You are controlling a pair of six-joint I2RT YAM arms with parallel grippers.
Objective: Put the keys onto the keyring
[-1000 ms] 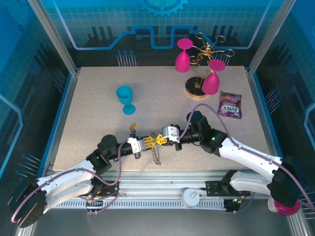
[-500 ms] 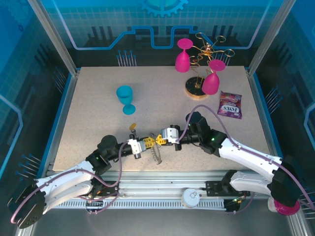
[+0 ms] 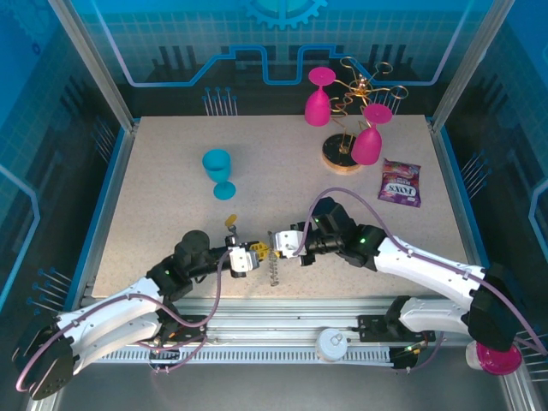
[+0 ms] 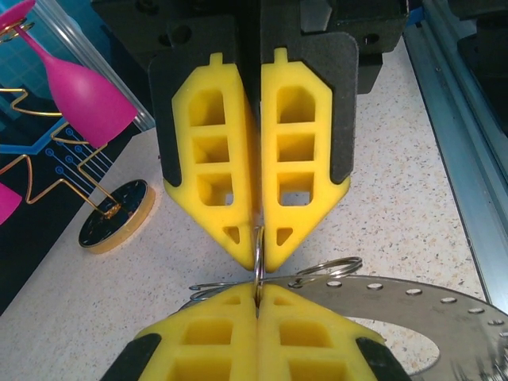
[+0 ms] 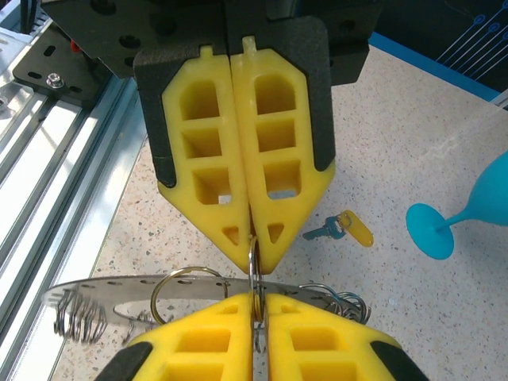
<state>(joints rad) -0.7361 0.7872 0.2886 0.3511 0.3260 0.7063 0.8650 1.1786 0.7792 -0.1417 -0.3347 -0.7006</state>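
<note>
1. Key (image 5: 341, 228): it lies loose on the desk (image 3: 171, 214), beyond and to the left of the keyring (image 5: 119, 287), between it and the blue goblet (image 5: 484, 194). Neither hand touches it.
2. Left hand (image 4: 259, 250): just left of the keyring, its pads are pressed together on one thin wire loop (image 5: 253, 274) at the keyring's edge.
3. Keyring: it is held up by the near edge of the desk, between the two hands. Its flat disc hangs well clear of the desk.
4. Right hand (image 5: 252, 246): just right of the keyring, it is slightly open around the same loop from the opposite side, its tips almost meeting the left hand's.
5. Progress: I judge this an early stage. The loop is gripped, probably to pry it open, but no key is threaded. Fetching the key and sliding it on is still to do.
</note>
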